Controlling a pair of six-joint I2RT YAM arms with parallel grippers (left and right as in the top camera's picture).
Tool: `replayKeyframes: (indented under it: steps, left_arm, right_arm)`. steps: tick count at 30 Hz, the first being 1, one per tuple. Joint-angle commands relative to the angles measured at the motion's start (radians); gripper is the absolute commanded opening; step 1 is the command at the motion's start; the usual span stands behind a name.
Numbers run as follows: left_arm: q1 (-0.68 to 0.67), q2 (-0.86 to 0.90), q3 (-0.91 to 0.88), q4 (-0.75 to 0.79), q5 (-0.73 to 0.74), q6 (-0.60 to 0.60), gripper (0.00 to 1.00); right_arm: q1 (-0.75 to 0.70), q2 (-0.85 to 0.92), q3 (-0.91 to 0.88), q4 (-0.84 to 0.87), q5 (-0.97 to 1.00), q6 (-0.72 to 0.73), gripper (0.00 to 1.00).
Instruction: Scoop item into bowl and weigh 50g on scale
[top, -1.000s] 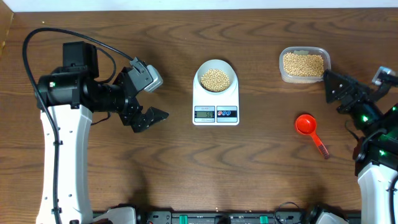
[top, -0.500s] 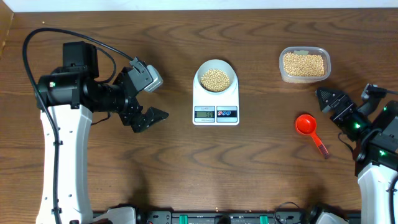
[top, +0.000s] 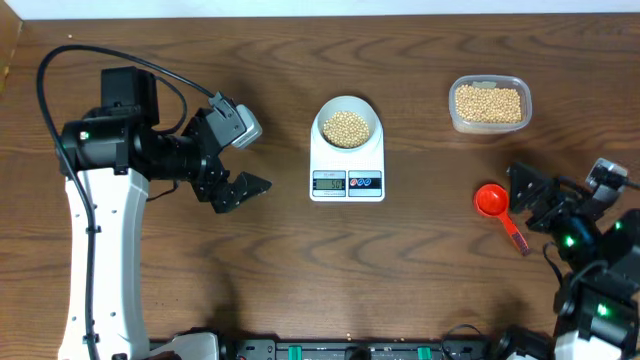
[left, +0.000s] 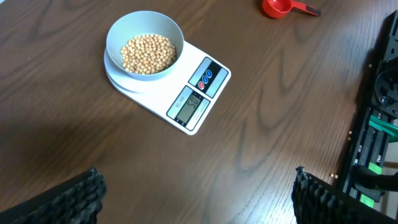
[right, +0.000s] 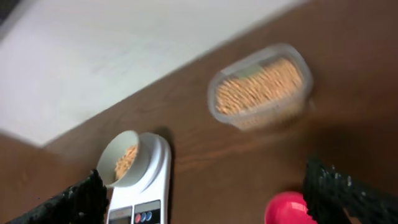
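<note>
Right gripper is drawn back to lower right, spread wide and empty; left gripper is likewise released. Beans are held in bowl on scale, centre frame. Scoop is set down. Weighing is judged done, and the display is readable.

Beans beige-yellow. Bowl pale bluish-white. Scale white, display grey, buttons red and blue. Scoop red, tub clear, table dark brown woodgrain.
</note>
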Motion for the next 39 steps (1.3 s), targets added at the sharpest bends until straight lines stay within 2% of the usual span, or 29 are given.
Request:
replayKeyframes:
  steps: [1,7,12,18,28,33,39]
  left_arm:
    - [0.003,0.000,-0.005,-0.004,0.001,0.009,0.98]
    - [0.003,0.000,-0.005,-0.004,0.001,0.009,0.98]
    - [0.003,0.000,-0.005,-0.004,0.001,0.009,0.98]
    - [0.003,0.000,-0.005,-0.004,0.001,0.009,0.98]
    - [0.003,0.000,-0.005,-0.004,0.001,0.009,0.98]
    - [0.003,0.000,-0.005,-0.005,0.001,0.009,0.98]
    - [0.003,0.000,-0.005,-0.004,0.001,0.009,0.98]
  right_arm:
    - [0.005,-0.077,-0.004,-0.006,-0.076,-0.144,0.99]
    - [0.035,-0.146,-0.011,-0.076,-0.067,-0.189,0.99]
    - [0.183,-0.257,-0.082,-0.093,0.117,-0.208,0.99]
    - [0.324,-0.379,-0.240,0.079,0.276,-0.208,0.99]
    - [0.327,-0.579,-0.498,0.396,0.352,-0.157,0.99]
    - [0.327,-0.622,-0.510,0.361,0.360,-0.148,0.99]
    - [0.328,-0.633,-0.510,0.321,0.497,-0.148,0.99]
